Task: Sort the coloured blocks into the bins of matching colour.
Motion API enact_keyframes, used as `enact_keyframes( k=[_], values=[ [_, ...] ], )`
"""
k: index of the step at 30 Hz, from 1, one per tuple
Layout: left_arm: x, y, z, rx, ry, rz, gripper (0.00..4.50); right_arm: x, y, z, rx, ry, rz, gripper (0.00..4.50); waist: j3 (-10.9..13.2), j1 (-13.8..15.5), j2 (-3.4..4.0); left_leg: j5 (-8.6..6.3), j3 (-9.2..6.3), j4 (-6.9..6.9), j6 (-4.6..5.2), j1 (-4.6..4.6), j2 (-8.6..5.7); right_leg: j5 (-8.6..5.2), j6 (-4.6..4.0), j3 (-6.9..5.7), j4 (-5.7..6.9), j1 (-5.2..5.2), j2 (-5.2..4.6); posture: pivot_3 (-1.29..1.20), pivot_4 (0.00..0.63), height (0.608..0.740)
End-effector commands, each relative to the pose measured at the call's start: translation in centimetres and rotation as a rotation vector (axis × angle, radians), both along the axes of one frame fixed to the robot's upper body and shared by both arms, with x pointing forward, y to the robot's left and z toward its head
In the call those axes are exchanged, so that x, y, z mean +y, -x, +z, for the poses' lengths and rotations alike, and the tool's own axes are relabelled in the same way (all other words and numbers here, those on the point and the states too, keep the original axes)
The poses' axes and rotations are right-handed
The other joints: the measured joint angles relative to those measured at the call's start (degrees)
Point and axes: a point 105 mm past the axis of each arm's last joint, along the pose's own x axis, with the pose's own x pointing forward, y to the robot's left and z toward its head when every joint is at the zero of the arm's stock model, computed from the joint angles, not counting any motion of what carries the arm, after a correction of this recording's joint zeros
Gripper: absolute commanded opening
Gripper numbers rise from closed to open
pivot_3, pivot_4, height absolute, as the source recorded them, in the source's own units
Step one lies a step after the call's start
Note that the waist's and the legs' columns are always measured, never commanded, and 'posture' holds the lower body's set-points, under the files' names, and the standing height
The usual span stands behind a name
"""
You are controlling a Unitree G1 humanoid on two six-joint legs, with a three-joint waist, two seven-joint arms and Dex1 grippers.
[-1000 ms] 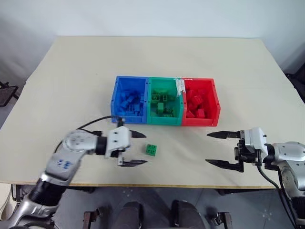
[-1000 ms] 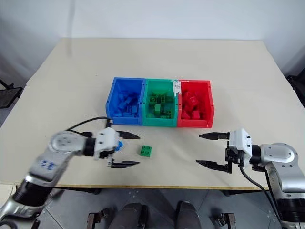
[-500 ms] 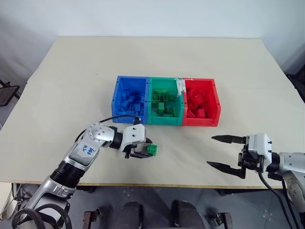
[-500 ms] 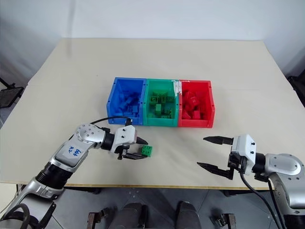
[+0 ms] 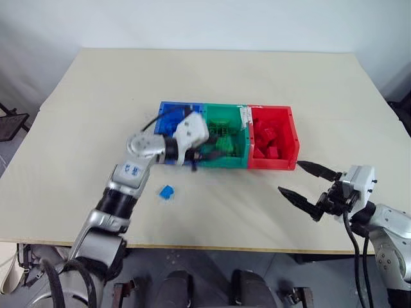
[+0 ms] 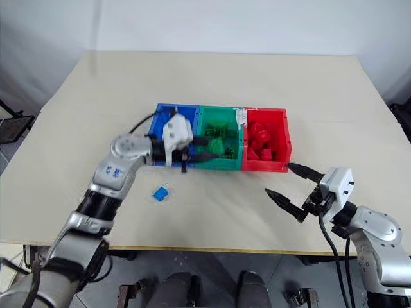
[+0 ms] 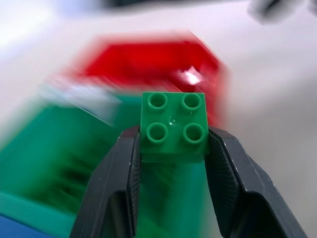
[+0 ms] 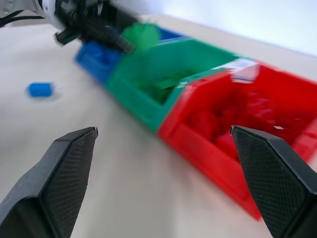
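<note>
The left gripper (image 7: 173, 148) is clamped on the green block (image 7: 173, 126), studs facing the wrist camera, held over the green bin (image 5: 239, 160) near its front wall. A blue block (image 5: 166, 192) lies flat on the table (image 5: 96, 96) at seven o'clock of the blue bin (image 5: 166, 106), bare tabletop all around it. The right gripper (image 5: 308, 187) stands spread wide and empty at five o'clock of the red bin (image 5: 292, 144).

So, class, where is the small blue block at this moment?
The blue block lies loose on the table, left of centre in the head views, in front of the blue bin.
</note>
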Motion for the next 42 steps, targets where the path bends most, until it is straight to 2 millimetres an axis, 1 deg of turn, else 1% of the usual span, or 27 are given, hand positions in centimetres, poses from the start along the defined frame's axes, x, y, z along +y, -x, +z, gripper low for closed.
enact_keyframes(
  k=[1, 2, 4, 5, 8, 10, 11, 12, 14, 15, 17, 18, 19, 21, 23, 26, 28, 29, 31, 35, 38, 40, 42],
  values=[
    [0.2, -1.5, 0.8, -0.026, 0.044, 0.083, 1.46, 0.1, 0.1, 0.7, -0.049, -0.001, -0.026, 4.50, 0.00, -0.20, 0.00, 0.00, 0.03, -0.01, 0.01, 0.00, -0.19, 0.00, 0.00, 0.00, 0.00, -0.01, 0.00, 0.00, 0.150, 0.740],
    [0.3, -1.7, 0.8, -0.033, 0.043, 0.095, 1.46, 0.2, 0.0, 0.7, -0.050, -0.001, -0.028, 4.50, 0.00, -0.33, 0.00, 0.00, 0.02, -0.03, 0.01, 0.00, -0.23, 0.00, 0.00, 0.00, 0.01, -0.02, 0.00, 0.00, 0.150, 0.740],
    [0.6, -1.7, 0.7, -0.016, 0.053, 0.096, 2.18, 0.1, 0.0, 0.7, -0.056, 0.003, -0.031, 4.50, 0.00, -0.51, 0.00, 0.00, 0.03, -0.07, 0.01, 0.00, -0.23, 0.00, 0.00, 0.03, 0.01, -0.07, 0.00, 0.00, 0.150, 0.740],
    [0.7, -1.5, 0.6, -0.012, 0.055, 0.090, 2.36, 0.1, 0.0, 0.7, -0.059, 0.006, -0.033, 4.50, 0.00, -0.50, 0.00, 0.00, 0.03, -0.07, 0.01, 0.00, -0.22, 0.00, 0.00, 0.03, 0.01, -0.07, 0.00, 0.00, 0.150, 0.740],
    [1.1, -0.2, 0.6, -0.015, 0.064, 0.030, 3.31, -0.3, -0.3, 0.8, -0.067, 0.021, -0.030, 4.50, 0.00, -0.52, 0.00, 0.01, 0.02, -0.07, 0.01, 0.01, -0.23, 0.00, 0.00, 0.03, 0.01, -0.07, -0.01, 0.00, 0.150, 0.740],
    [2.3, 1.2, 1.2, -0.073, 0.080, -0.022, 3.91, -0.3, -0.6, 1.0, -0.074, 0.035, -0.010, 4.50, 0.00, -0.52, 0.00, 0.01, 0.01, -0.07, 0.01, 0.02, -0.10, 0.00, 0.00, 0.07, 0.02, -0.07, -0.03, 0.00, 0.150, 0.740],
    [3.4, 1.5, 1.3, -0.076, 0.086, -0.018, 4.21, -0.2, -0.7, 1.0, -0.076, 0.041, 0.008, 4.50, 0.00, -0.68, 0.01, 0.01, 0.03, -0.06, 0.01, 0.02, 0.03, 0.00, 0.00, 0.07, 0.01, -0.07, -0.03, 0.00, 0.150, 0.740],
    [4.5, 1.9, 1.2, -0.071, 0.088, -0.014, 4.21, -0.1, -0.7, 1.0, -0.076, 0.045, 0.025, 4.50, 0.00, -0.67, 0.01, 0.01, 0.04, -0.06, 0.01, 0.02, 0.06, 0.00, 0.00, 0.08, 0.00, -0.07, -0.01, 0.00, 0.150, 0.740],
    [6.7, 2.9, 0.4, -0.041, 0.067, -0.019, 4.21, 0.3, -0.8, 1.1, -0.070, 0.059, 0.070, 4.50, -0.01, -0.89, 0.02, 0.01, 0.04, -0.06, 0.00, 0.03, 0.12, 0.00, 0.00, 0.07, 0.00, -0.07, 0.03, 0.00, 0.150, 0.740],
    [8.4, 3.7, -0.2, -0.027, 0.047, -0.016, 4.21, 0.7, -0.9, 1.0, -0.060, 0.075, 0.113, 4.50, -0.01, -0.96, 0.02, 0.01, 0.05, -0.07, 0.00, 0.05, 0.14, 0.00, 0.00, 0.07, 0.01, -0.07, 0.04, 0.00, 0.150, 0.740],
    [11.2, 5.5, -1.2, -0.027, 0.003, 0.001, 4.21, 1.4, -0.9, 0.8, -0.037, 0.113, 0.193, 4.50, -0.02, -1.26, 0.03, 0.01, 0.06, -0.08, 0.00, 0.07, 0.14, 0.00, 0.00, 0.09, 0.01, -0.07, 0.02, 0.00, 0.150, 0.740],
    [12.7, 6.6, -2.0, -0.018, -0.043, 0.012, 4.36, 1.9, -0.9, 0.6, -0.021, 0.142, 0.244, 4.50, -0.02, -1.79, 0.03, 0.01, 0.06, -0.08, 0.00, 0.07, 0.14, 0.00, 0.00, 0.09, 0.01, -0.07, 0.02, 0.00, 0.150, 0.740],
    [14.3, 7.8, -3.0, 0.006, -0.090, 0.032, 4.36, 2.4, -0.8, 0.3, -0.008, 0.178, 0.298, 4.50, -0.02, -2.11, 0.03, 0.00, 0.06, -0.12, 0.01, 0.08, 0.13, 0.00, -0.01, 0.12, -0.01, -0.06, -0.01, 0.00, 0.150, 0.740],
    [16.5, 9.4, -4.1, 0.047, -0.124, 0.093, 4.36, 3.1, -0.7, -0.3, 0.017, 0.236, 0.385, 4.50, -0.01, -2.07, 0.01, 0.00, 0.04, -0.25, 0.01, 0.15, 0.14, -0.01, -0.02, 0.12, -0.04, -0.06, -0.03, 0.00, 0.150, 0.740],
    [18.5, 10.2, -4.6, 0.062, -0.108, 0.184, 4.36, 3.8, -0.8, -0.6, 0.027, 0.263, 0.445, 4.50, 0.00, -1.60, 0.01, 0.00, 0.02, -0.25, 0.01, 0.13, 0.16, -0.01, -0.03, 0.10, -0.08, -0.06, -0.06, 0.00, 0.150, 0.740],
    [21.9, 11.6, -6.5, 0.117, -0.123, 0.309, 4.36, 5.3, -1.0, -0.5, 0.034, 0.269, 0.529, 4.50, -0.01, -1.06, 0.01, 0.00, -0.07, -0.19, 0.03, 0.13, 0.10, 0.00, -0.05, 0.07, -0.08, 0.00, -0.17, 0.00, 0.150, 0.740],
    [22.8, 12.4, -7.4, 0.184, -0.110, 0.334, 4.36, 5.8, -1.0, -0.4, 0.040, 0.281, 0.568, 4.50, -0.01, -0.81, 0.01, 0.00, -0.08, -0.19, 0.02, 0.13, 0.10, 0.00, -0.06, 0.04, -0.10, -0.01, -0.19, 0.00, 0.150, 0.740],
    [22.9, 12.7, -7.6, 0.194, -0.123, 0.332, 4.36, 5.8, -1.0, -0.4, 0.045, 0.287, 0.578, 4.50, -0.01, -0.75, 0.01, -0.01, -0.10, -0.20, 0.01, 0.13, 0.10, 0.00, -0.06, 0.03, -0.10, -0.01, -0.20, 0.00, 0.150, 0.740],
    [22.5, 12.6, -7.5, 0.199, -0.121, 0.317, 4.36, 5.6, -1.1, -0.4, 0.055, 0.300, 0.583, 4.50, -0.01, -0.43, 0.01, -0.03, -0.14, -0.21, -0.01, 0.11, 0.10, 0.00, -0.08, 0.00, -0.10, -0.02, -0.20, 0.00, 0.150, 0.740],
    [19.8, 12.4, -7.5, 0.207, -0.128, 0.225, 4.36, 4.9, -1.0, -0.6, 0.069, 0.319, 0.573, 4.50, -0.01, -0.50, 0.01, -0.03, -0.18, -0.22, -0.01, 0.08, 0.06, 0.01, -0.10, -0.03, -0.10, -0.02, -0.24, 0.00, 0.150, 0.740],
    [17.0, 11.4, -7.8, 0.248, -0.094, 0.210, 4.36, 4.2, -0.9, -0.8, 0.078, 0.324, 0.536, 4.50, -0.01, -0.56, 0.02, -0.04, -0.15, -0.25, -0.02, 0.09, 0.07, 0.01, -0.10, -0.02, -0.10, -0.03, -0.21, 0.00, 0.150, 0.740],
    [15.6, 10.4, -8.5, 0.296, -0.057, 0.287, 4.36, 3.9, -0.8, -0.9, 0.070, 0.318, 0.500, 4.50, -0.01, -0.59, 0.02, -0.04, -0.14, -0.27, -0.02, 0.10, 0.07, 0.01, -0.10, -0.02, -0.08, -0.02, -0.18, 0.00, 0.150, 0.740],
    [14.3, 10.2, -9.7, 0.328, -0.073, 0.332, 4.36, 3.7, -0.7, -1.0, 0.069, 0.308, 0.470, 4.50, -0.01, -0.59, 0.01, -0.04, -0.10, -0.28, -0.02, 0.09, 0.07, 0.01, -0.09, 0.00, -0.06, -0.04, -0.15, 0.00, 0.150, 0.740]
  ],
)
